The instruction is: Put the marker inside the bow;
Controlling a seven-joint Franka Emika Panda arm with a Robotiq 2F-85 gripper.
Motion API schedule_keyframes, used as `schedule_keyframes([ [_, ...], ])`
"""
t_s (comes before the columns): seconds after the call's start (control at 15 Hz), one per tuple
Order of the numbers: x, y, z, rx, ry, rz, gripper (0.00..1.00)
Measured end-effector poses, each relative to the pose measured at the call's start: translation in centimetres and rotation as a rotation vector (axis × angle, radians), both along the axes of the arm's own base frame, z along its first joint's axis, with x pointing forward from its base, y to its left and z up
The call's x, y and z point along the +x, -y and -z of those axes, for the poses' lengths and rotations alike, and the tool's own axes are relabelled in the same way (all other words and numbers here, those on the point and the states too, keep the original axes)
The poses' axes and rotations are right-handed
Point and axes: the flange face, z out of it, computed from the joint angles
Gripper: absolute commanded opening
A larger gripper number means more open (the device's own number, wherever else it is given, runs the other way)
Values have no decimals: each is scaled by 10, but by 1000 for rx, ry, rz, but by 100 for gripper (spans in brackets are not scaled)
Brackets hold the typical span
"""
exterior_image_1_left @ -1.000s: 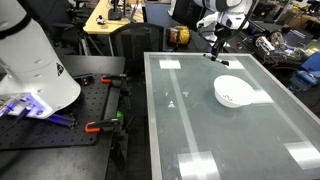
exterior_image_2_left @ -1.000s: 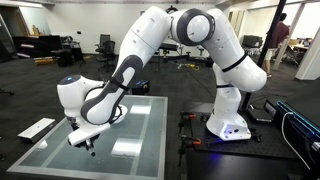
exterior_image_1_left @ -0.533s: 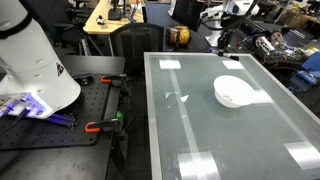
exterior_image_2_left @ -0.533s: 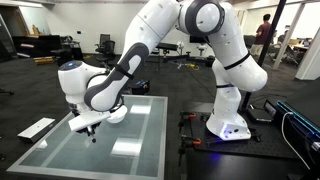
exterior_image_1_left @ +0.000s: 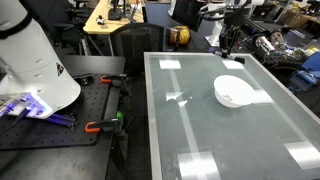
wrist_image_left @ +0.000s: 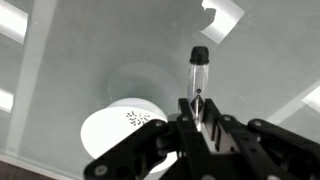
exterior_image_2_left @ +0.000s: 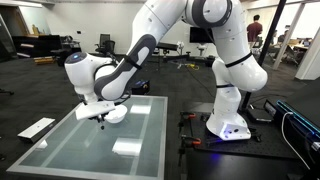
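A white bowl [exterior_image_1_left: 233, 92] sits on the glass table [exterior_image_1_left: 210, 130]; it also shows in the wrist view [wrist_image_left: 115, 128] at lower left and in an exterior view [exterior_image_2_left: 114, 114] under the arm. My gripper [wrist_image_left: 197, 106] is shut on a marker [wrist_image_left: 198, 72] with a black cap that points down at the table. The gripper [exterior_image_1_left: 230, 42] hangs above the table, beyond the bowl. In an exterior view the gripper [exterior_image_2_left: 101, 115] is just beside the bowl, above the glass.
The robot base [exterior_image_1_left: 30, 60] stands on a black bench with orange-handled clamps [exterior_image_1_left: 100, 125] beside the table. Desks, chairs and cluttered shelves [exterior_image_1_left: 285, 50] lie beyond the table's far edge. Ceiling lights reflect in the glass.
The gripper with the marker has moved upward and a little way across the table. The bowl has not moved.
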Motion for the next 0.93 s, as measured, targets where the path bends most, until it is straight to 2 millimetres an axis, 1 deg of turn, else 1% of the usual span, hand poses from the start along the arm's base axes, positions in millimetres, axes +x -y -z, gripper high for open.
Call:
schedule_keyframes([
  [0.53, -15, 39, 0, -107, -11, 199, 5],
  [0.93, -17, 71, 6, -182, 30, 333, 5],
])
